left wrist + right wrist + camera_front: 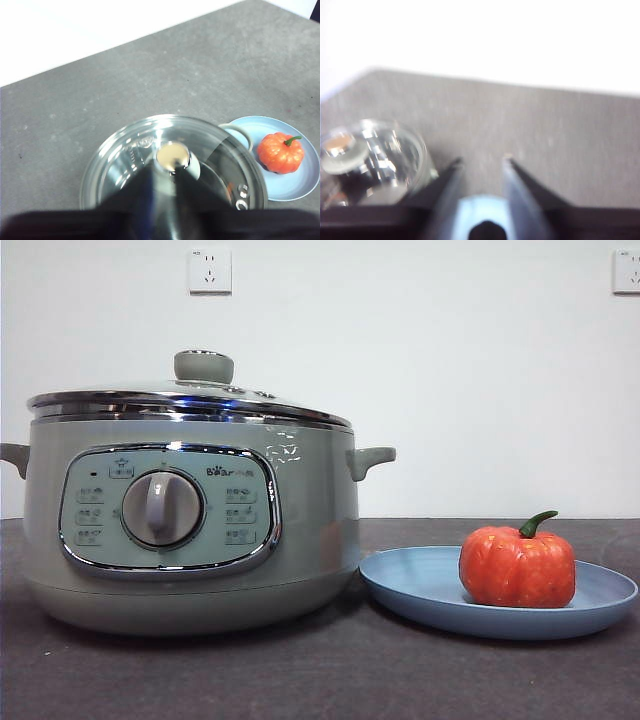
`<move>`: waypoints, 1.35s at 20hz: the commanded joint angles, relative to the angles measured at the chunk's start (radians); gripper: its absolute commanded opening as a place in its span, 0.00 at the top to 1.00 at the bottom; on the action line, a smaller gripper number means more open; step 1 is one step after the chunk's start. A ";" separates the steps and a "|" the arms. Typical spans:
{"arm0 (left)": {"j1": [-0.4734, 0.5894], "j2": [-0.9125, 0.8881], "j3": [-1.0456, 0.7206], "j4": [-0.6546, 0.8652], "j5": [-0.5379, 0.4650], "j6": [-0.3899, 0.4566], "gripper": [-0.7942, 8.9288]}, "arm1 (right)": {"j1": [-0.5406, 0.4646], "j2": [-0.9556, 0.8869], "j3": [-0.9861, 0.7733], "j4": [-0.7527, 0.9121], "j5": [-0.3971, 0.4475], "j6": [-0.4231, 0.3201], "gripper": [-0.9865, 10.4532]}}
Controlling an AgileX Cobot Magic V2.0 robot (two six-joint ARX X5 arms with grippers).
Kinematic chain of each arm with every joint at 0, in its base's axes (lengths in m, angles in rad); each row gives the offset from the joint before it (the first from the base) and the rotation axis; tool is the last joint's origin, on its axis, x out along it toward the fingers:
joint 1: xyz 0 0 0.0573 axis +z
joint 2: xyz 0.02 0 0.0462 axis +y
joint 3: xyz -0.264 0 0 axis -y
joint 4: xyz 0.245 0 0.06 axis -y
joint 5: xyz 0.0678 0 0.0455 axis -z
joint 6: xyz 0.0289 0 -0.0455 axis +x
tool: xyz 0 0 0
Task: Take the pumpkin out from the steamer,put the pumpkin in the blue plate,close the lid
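Observation:
The pumpkin sits upright on the blue plate, right of the steamer. The lid rests closed on the steamer, its knob free. No gripper shows in the front view. In the left wrist view my left gripper hangs above the lid's knob, empty, with a narrow gap between its jaws; the pumpkin and plate lie beside the lid. My right gripper is open and empty above the blue plate, with the lid off to one side.
The dark grey tabletop runs in front of the steamer and plate. A white wall with two sockets stands behind. The steamer's side handle points toward the plate.

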 commanded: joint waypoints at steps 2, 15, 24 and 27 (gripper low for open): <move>-0.004 -0.186 -0.249 0.157 -0.016 0.006 0.93 | 0.003 -0.148 -0.193 0.145 -0.010 -0.012 0.93; -0.003 -0.428 -0.447 0.140 -0.027 -0.071 0.92 | 0.000 -0.246 -0.320 0.177 -0.046 0.055 0.93; -0.003 -0.428 -0.447 0.096 -0.028 -0.071 0.92 | 0.000 -0.246 -0.320 0.066 -0.046 0.055 0.93; -0.003 -0.429 -0.447 0.095 -0.027 -0.067 0.92 | 0.000 -0.246 -0.320 0.024 -0.045 0.055 0.93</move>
